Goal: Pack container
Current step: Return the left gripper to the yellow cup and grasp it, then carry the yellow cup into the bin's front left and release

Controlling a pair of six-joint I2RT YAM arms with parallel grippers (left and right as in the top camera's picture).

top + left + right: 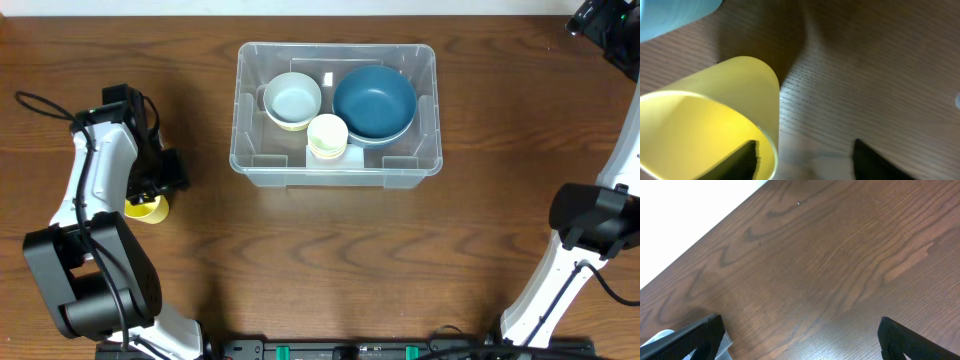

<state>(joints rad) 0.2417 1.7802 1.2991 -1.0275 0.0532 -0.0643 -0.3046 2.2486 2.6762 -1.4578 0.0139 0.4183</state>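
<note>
The left end effector, wide, straddles the rim of the yellow cup, probably to carry it into the container.

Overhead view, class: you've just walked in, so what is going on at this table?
Two robot arms are packing the clear container, which already holds a pale bowl, a dark blue bowl and a small cream cup. The left gripper is open at a yellow cup on the table left of the container, one finger seemingly inside its mouth, not yet closed. The right gripper is open and empty over the table, away from the container.
</note>
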